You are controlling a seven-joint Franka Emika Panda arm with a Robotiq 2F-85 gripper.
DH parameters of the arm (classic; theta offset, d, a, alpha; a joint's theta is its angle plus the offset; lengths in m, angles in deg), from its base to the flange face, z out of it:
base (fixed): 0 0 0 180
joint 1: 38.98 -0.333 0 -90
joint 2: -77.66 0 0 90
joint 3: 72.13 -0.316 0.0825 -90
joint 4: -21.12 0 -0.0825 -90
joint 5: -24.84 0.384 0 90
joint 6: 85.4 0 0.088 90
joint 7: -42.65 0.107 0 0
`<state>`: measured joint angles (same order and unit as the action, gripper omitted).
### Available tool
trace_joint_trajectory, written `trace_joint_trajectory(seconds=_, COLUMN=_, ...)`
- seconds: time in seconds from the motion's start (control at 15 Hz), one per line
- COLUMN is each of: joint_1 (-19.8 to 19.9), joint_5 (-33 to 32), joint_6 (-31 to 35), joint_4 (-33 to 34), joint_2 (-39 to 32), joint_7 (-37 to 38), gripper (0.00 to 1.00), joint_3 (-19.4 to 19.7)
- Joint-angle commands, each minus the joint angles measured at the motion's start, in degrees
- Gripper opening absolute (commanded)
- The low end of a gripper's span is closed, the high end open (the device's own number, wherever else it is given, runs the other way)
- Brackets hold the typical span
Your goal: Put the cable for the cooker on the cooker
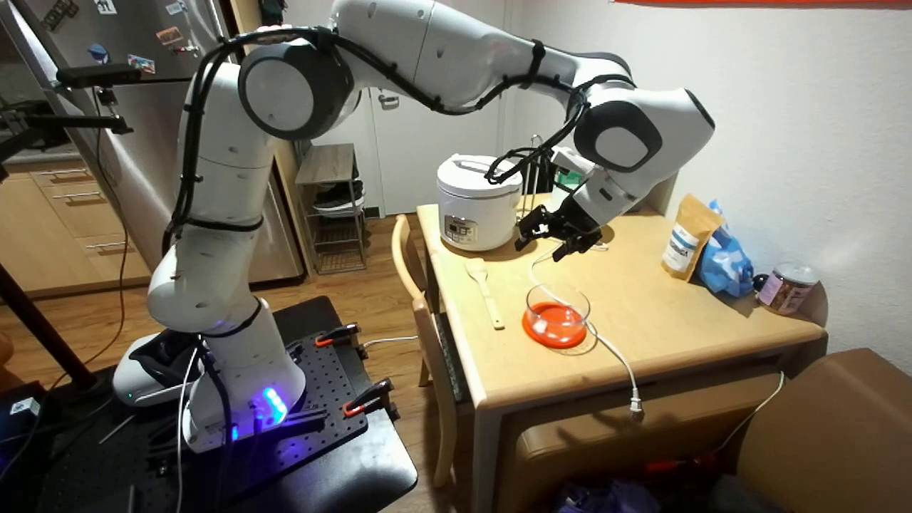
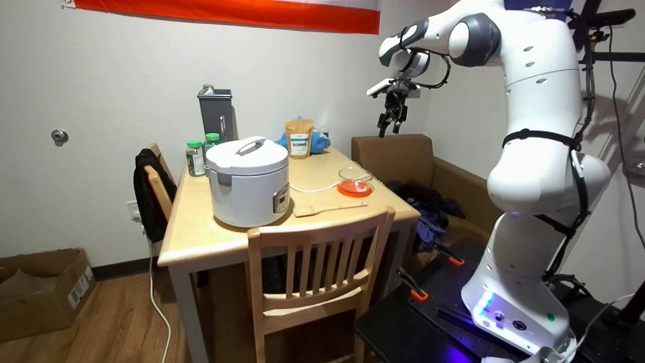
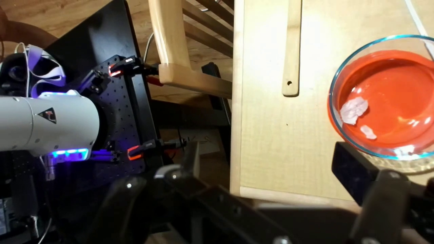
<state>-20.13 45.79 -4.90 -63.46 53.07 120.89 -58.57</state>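
Our gripper, jaws wide apart, holds nothing; the cable lies across the table, plug past the edge, so we judge grasping and placing on the cooker remain

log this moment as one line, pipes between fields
gripper: open, empty, raised | cable: on table, plug hanging over table edge | cooker: on table, lid closed | cable not yet atop cooker

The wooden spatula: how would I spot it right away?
Find the wooden table, then the white cooker on it. The spatula lies flat, broad end toward the cooker. Unlike the glass bowl and white cable nearby, it is pale wood, pierced near the other end.
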Motion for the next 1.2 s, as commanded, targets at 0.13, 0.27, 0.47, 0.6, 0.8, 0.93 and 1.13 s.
trace_joint_trajectory(seconds=0.13, joint_1=-1.0, joint_5=0.3, joint_6=-0.4, joint_4=-0.2, joint_2=-0.3, joint_7=-0.5, gripper=1.0, joint_3=0.5)
trace_joint_trajectory(seconds=0.27, joint_1=-1.7, joint_5=0.6, joint_6=0.3, joint_4=-0.1, joint_2=-0.6, joint_7=-0.2, gripper=1.0, joint_3=0.3)
trace_joint_trajectory(seconds=0.47, joint_1=-0.6, joint_5=3.8, joint_6=4.3, joint_4=1.5, joint_2=-3.4, joint_7=0.4, gripper=1.0, joint_3=0.3)
trace_joint_trajectory(seconds=0.6, joint_1=0.5, joint_5=7.0, joint_6=7.3, joint_4=3.0, joint_2=-5.7, joint_7=0.0, gripper=1.0, joint_3=0.0)
trace_joint_trajectory(seconds=0.8, joint_1=1.3, joint_5=10.9, joint_6=16.4, joint_4=4.5, joint_2=-9.4, joint_7=-0.4, gripper=1.0, joint_3=-0.7)
trace_joint_trajectory(seconds=0.93, joint_1=1.2, joint_5=11.7, joint_6=22.7, joint_4=5.6, joint_2=-11.9, joint_7=0.4, gripper=1.0, joint_3=-0.9)
trace_joint_trajectory(seconds=1.13, joint_1=1.2, joint_5=10.7, joint_6=29.3, joint_4=7.8, joint_2=-15.5, joint_7=1.3, gripper=1.0, joint_3=-1.1)
